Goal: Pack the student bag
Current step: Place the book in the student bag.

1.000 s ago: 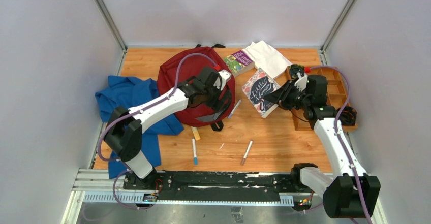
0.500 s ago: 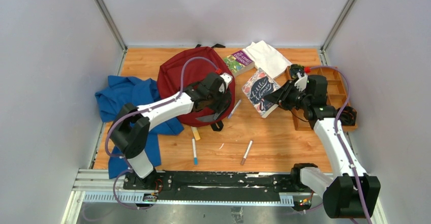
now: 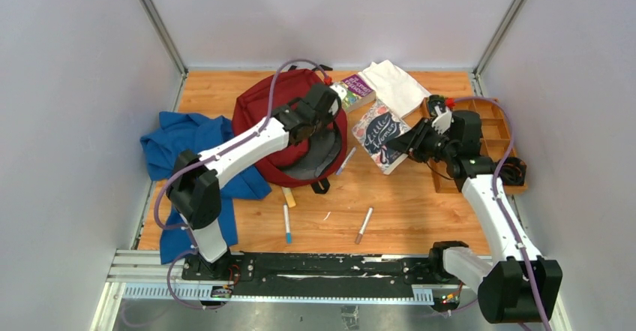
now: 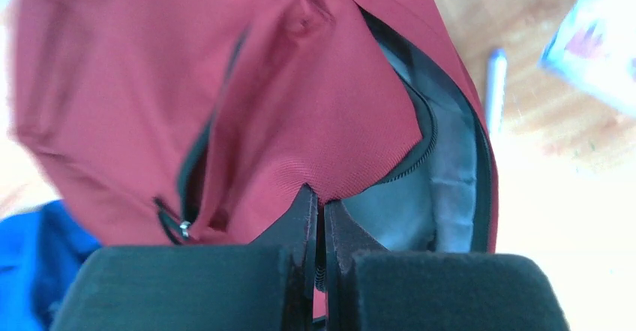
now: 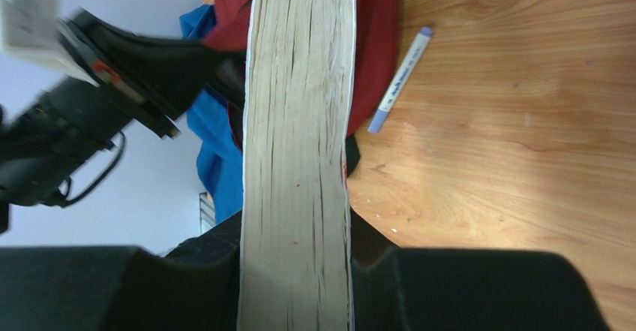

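From above, the wooden counter (image 3: pixel 420 211) is carrying everything, and the dark red student bag (image 3: pixel 259 109) is lying at its back left, its mouth gaping toward the right with grey lining showing. A blue garment (image 3: pixel 180 147) is spreading out from the bag's left side. A compartmented wooden tray (image 3: pixel 495 132) is sitting at the right edge, behind my right arm. A white cloth (image 3: pixel 394 83) is resting at the back, with a purple book (image 3: pixel 354 91) just beside it and near the bag's top. One pen (image 3: pixel 346 160) is lying just beside the bag's open mouth, while a second pen (image 3: pixel 287 224) and a third pen (image 3: pixel 364 225) are lying nearer my bases. The overhead view is hiding my left fingertips under the wrist. The left wrist camera is showing them plainly: my left claw (image 4: pixel 316 200) is pressed together, pinching the hem of the bag's red flap right by the zipper, with the grey lining opening to its right. The overhead view is showing the lettered cover of a thick book (image 3: pixel 379 132), tilted between bag and tray. The right wrist camera is showing only its pale page edge, and my right claw (image 5: pixel 296 248) is partly spread, clamping that book across its covers.
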Motion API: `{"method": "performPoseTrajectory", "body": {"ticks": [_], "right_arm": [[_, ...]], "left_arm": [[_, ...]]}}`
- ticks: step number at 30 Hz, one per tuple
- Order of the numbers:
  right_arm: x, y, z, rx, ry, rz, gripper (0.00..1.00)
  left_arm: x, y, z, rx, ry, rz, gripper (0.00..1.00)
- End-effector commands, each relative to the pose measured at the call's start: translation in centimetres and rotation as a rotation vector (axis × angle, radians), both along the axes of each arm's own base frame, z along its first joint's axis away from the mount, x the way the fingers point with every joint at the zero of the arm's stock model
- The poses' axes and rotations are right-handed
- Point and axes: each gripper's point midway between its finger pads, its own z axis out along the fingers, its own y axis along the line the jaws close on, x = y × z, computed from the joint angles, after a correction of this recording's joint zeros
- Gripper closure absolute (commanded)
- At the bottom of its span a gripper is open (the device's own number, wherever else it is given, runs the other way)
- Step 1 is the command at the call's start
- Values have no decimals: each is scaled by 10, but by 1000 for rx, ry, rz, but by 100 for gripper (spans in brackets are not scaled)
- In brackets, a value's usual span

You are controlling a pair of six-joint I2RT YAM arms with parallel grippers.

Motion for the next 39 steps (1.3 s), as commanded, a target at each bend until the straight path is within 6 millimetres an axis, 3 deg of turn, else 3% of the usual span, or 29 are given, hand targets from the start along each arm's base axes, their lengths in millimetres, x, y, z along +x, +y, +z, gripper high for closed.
{"method": "performPoseTrajectory", "body": {"ticks": [1, 4, 7, 11, 15, 19, 30, 39], "right_arm": [[-10, 37, 26, 96, -70, 152, 100], [-20, 66, 30, 153, -58, 233, 100], [-31, 95, 30, 176, -57, 293, 100], [-37, 128, 21, 210, -24, 335, 100], [-26, 152, 14, 236, -9, 330, 100], [-1, 173, 11, 240, -30, 316, 100], [96, 233, 6, 401, -63, 177, 100], [168, 291, -31, 419, -48, 74, 100]], "left_arm": [[25, 23, 81, 48, -184, 61, 100], [36, 32, 122, 37, -242, 92, 100], [49, 40, 150, 23, -283, 114, 100], [65, 56, 169, -21, -305, 165, 100], [73, 61, 178, -119, -293, 173, 100], [72, 58, 182, -143, -293, 156, 100], [63, 46, 186, -211, -262, 99, 100], [49, 42, 197, -264, -261, 61, 100]]}}
